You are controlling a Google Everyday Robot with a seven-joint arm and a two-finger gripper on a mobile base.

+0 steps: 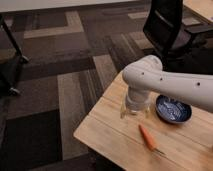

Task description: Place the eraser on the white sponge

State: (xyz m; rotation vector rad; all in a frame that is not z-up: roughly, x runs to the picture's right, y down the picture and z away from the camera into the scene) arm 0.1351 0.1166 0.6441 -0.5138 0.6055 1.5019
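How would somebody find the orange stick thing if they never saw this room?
Look for the wooden table, where a white robot arm reaches across. Its gripper hangs over the tabletop beside a dark blue bowl, and the orange stick lies flat in front of the gripper, toward the near edge. It's the only long, thin, orange thing; the bowl is round.

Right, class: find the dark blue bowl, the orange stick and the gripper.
dark blue bowl (pixel 173 109): camera view, its patterned inside.
orange stick (pixel 148 137): camera view, its middle.
gripper (pixel 135 113): camera view, its lower end, just left of the bowl.
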